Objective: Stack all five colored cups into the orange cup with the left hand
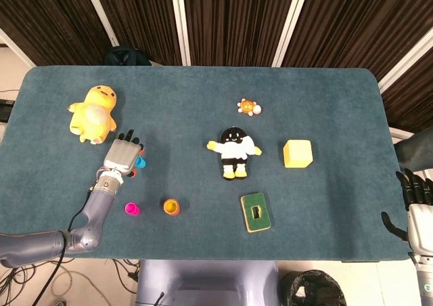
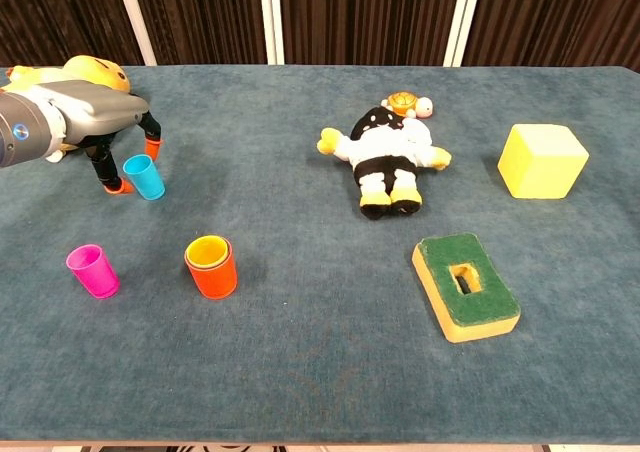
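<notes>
- A yellow duck plush [image 1: 93, 114] is seen near the table's [image 1: 203, 96] left edge, toward the far side.
- The left hand [image 1: 122, 154] is held palm-down just in front of the plush, its orange-tipped fingers [image 2: 150, 148] arched downward around a blue cup [image 2: 144, 176].
- The blue cup is tilted between the fingers; whether it is actually grasped or only bracketed cannot be told from either view.
- A pink cup [image 2: 92, 271] is stood upright near the front-left corner, well apart from the hand.
- The orange cup [image 2: 211, 266] is placed just right of the pink cup, near the front edge, with a yellow cup [image 2: 208, 251] nested inside it.
- A black-and-white plush figure [image 2: 385, 156] is laid near the table's centre, with a small turtle toy [image 2: 404, 102] just behind it.
- A green sponge [image 2: 465, 285] with a slot in its top is found toward the front edge, right of centre.
- A yellow cube [image 2: 542, 160] is set toward the right edge.
- The right hand [image 1: 417, 204] is seen past the right edge, near the front corner, holding nothing, with fingers extended and apart.
</notes>
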Action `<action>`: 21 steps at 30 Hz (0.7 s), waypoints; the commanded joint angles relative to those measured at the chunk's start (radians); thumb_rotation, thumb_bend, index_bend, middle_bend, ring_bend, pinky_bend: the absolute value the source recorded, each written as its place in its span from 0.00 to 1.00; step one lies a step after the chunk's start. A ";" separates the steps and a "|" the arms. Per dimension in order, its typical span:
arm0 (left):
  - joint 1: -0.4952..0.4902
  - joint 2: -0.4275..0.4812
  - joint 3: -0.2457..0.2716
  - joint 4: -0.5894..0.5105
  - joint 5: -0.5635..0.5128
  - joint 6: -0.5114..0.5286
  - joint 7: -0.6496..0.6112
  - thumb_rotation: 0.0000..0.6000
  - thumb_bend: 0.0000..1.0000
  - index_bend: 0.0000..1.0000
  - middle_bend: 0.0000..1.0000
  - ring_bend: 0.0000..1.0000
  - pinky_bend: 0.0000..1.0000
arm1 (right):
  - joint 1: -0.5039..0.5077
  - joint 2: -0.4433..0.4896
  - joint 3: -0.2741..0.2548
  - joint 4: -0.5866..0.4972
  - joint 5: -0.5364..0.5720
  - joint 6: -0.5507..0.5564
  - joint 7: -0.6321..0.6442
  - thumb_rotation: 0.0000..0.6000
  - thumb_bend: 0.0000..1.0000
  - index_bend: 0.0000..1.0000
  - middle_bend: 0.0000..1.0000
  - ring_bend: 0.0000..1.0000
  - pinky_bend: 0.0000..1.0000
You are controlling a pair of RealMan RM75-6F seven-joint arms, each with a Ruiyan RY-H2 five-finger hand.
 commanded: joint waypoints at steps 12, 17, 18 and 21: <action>0.008 -0.024 -0.009 0.020 0.030 0.000 -0.007 1.00 0.31 0.49 0.25 0.00 0.17 | 0.000 0.002 -0.001 0.000 0.000 -0.001 0.004 1.00 0.37 0.07 0.04 0.07 0.04; 0.013 -0.015 -0.020 0.003 0.051 0.009 -0.021 1.00 0.32 0.50 0.26 0.00 0.17 | 0.000 0.002 0.000 0.000 -0.002 0.000 0.005 1.00 0.37 0.07 0.04 0.07 0.04; 0.015 -0.009 -0.022 -0.004 0.058 0.012 -0.026 1.00 0.32 0.50 0.26 0.00 0.17 | 0.000 0.002 0.000 0.000 -0.002 0.001 0.005 1.00 0.37 0.07 0.04 0.07 0.04; 0.022 0.024 -0.038 -0.052 0.095 0.036 -0.051 1.00 0.32 0.50 0.26 0.00 0.17 | 0.000 0.001 -0.001 0.001 -0.002 -0.001 0.004 1.00 0.37 0.07 0.04 0.07 0.04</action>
